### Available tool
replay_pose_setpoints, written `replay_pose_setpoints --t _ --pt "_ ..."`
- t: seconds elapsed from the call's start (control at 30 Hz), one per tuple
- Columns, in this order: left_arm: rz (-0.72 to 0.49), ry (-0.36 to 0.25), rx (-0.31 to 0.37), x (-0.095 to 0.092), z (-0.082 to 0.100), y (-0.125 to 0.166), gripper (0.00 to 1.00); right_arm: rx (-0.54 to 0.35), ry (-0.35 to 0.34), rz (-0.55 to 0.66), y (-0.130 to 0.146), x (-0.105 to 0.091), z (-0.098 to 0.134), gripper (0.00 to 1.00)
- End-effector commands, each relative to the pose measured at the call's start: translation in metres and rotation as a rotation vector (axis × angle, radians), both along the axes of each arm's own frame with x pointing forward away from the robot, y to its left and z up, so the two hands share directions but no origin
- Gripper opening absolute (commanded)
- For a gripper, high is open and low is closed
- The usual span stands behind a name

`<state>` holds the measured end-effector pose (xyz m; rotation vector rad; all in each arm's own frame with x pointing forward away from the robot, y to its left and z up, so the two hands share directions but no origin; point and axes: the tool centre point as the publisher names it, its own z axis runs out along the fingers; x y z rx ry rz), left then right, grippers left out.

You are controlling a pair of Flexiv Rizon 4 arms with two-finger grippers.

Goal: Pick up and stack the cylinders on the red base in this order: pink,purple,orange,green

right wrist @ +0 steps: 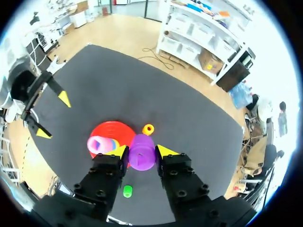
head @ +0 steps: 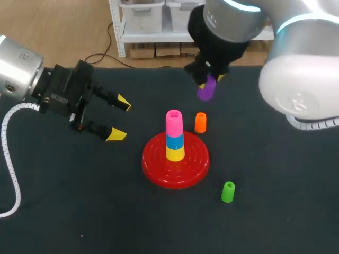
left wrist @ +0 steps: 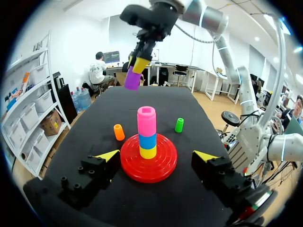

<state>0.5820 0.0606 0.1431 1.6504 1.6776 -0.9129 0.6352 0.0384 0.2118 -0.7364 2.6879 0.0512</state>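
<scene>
Our right gripper (right wrist: 142, 151) clamps the purple cylinder (right wrist: 142, 160) aloft, seemingly just beyond the red base (head: 159, 177), poised to cap the stacked pink cylinder (head: 174, 123), while our left gripper (head: 119, 118) hangs open nearby.

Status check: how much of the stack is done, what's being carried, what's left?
Done: the pink cylinder tops the stack on the red base. In hand: the right gripper holds the purple cylinder in the air, not yet over the stack. Left: the orange cylinder and green cylinder stand on the table; the left gripper is open and empty.
</scene>
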Motion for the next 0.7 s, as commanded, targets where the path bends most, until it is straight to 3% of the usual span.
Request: replay_pose_setpoints --t 0.03,0.47,0.7 --pt "0.000 -0.003 -0.003 0.000 -0.001 0.001 1.00 0.007 0.013 0.040 0.008 -0.001 0.010 0.00" --pt "0.000 -0.003 -0.003 0.000 -0.001 0.001 1.00 -0.003 0.100 0.252 0.053 -0.017 -0.003 0.00" --pt "0.000 -0.003 -0.003 0.000 -0.001 0.001 1.00 -0.003 0.133 0.316 0.063 -0.025 -0.010 0.00"
